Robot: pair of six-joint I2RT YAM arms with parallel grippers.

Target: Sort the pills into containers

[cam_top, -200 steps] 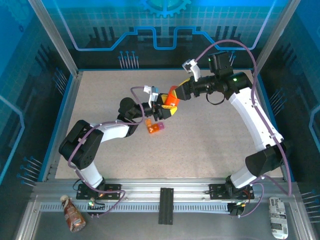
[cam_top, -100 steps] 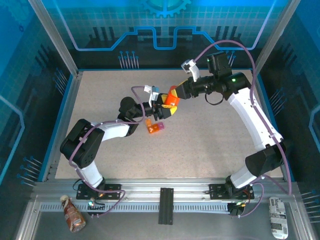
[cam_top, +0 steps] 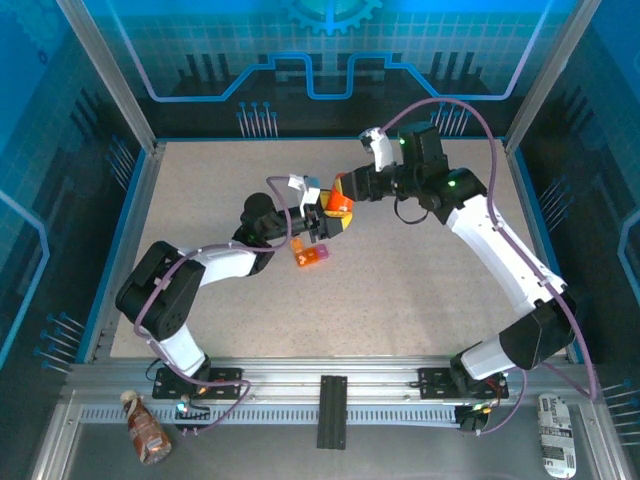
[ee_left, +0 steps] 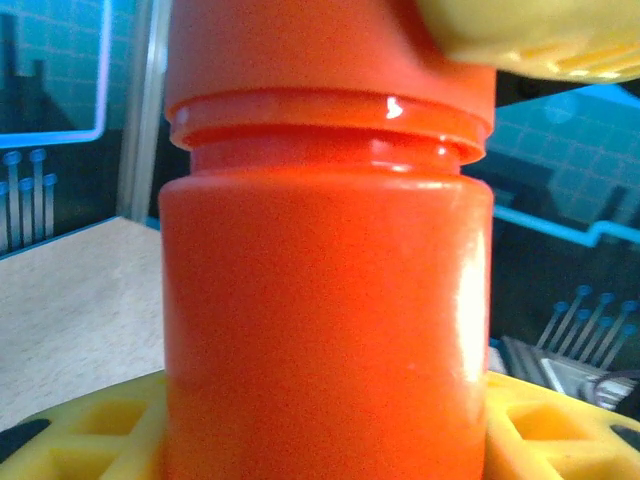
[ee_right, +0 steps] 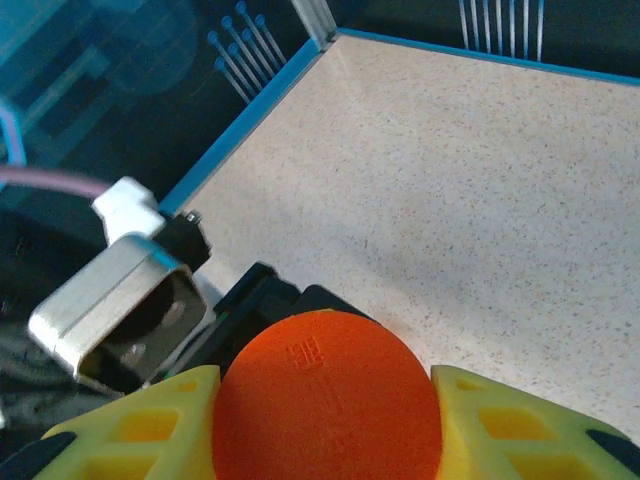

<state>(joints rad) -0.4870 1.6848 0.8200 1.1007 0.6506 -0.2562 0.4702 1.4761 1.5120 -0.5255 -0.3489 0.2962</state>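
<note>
The left arm point(cam_top: 215, 265) is reaching inward, left gripper point(cam_top: 322, 218) clasping an orange plastic cylindrical bottle point(ee_left: 325, 330); the arched right arm's point(cam_top: 495, 250) right gripper point(cam_top: 343, 197) is pinching its round orange cap point(ee_right: 326, 395).

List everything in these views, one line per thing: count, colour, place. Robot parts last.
orange bottle: 1, orange, mid-table, between the left gripper's jaws
cap: 1, orange, on the bottle's top, between the right gripper's jaws
pill box: 1, orange with a pink-purple end, on the table just in front of the bottle
table: 1, speckled beige, inside the blue-walled enclosure
brown packet: 1, brown, on the metal frame, near-left corner
white packet: 1, white, on the frame, near-right corner
black bracket: 1, black, frame middle, between the arm bases
left gripper: 1, yellow jaws, shut on the bottle's body
right gripper: 1, yellow jaws, shut on the cap
</note>
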